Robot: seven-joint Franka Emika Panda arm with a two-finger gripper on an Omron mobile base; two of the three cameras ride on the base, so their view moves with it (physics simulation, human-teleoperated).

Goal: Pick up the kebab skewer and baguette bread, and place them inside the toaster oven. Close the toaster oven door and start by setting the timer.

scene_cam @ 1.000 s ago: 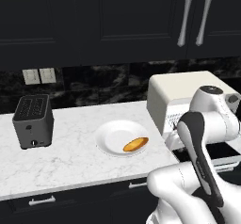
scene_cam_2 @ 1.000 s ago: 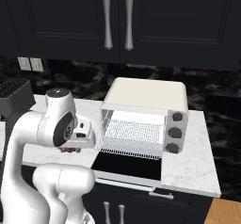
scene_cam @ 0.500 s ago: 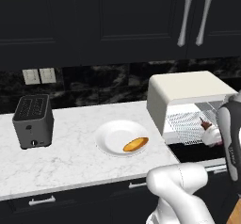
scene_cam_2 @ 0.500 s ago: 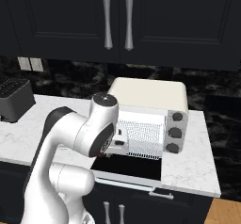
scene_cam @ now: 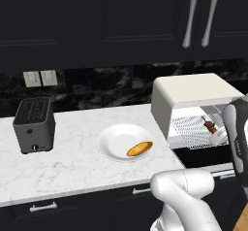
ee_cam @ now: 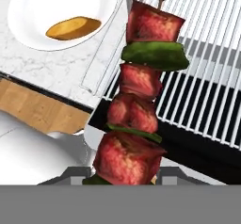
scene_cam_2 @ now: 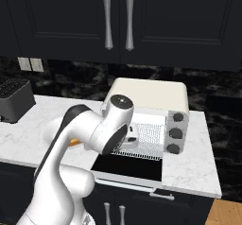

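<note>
My gripper (ee_cam: 124, 173) is shut on the kebab skewer (ee_cam: 141, 91), red meat chunks with green pieces on a thin stick. The skewer hangs over the front of the wire rack (ee_cam: 207, 77) of the cream-white toaster oven (scene_cam: 193, 94). In the left base view the skewer (scene_cam: 209, 125) sits at the oven mouth with the gripper (scene_cam: 218, 137) just right of it. The toaster oven door (scene_cam_2: 127, 165) lies folded down, open. The golden baguette bread (scene_cam: 139, 148) rests on a white plate (scene_cam: 114, 138) left of the oven.
A dark grey slot toaster (scene_cam: 34, 124) stands at the counter's left. The oven's dark knobs (scene_cam_2: 175, 133) run down its right side. Black cabinets with silver handles (scene_cam_2: 117, 18) hang above. My arm (scene_cam_2: 90, 134) crosses in front of the oven's left half.
The arm has swung right from near the plate to the oven's open front, carrying the skewer up to the wire rack. The baguette and plate have stayed put.
</note>
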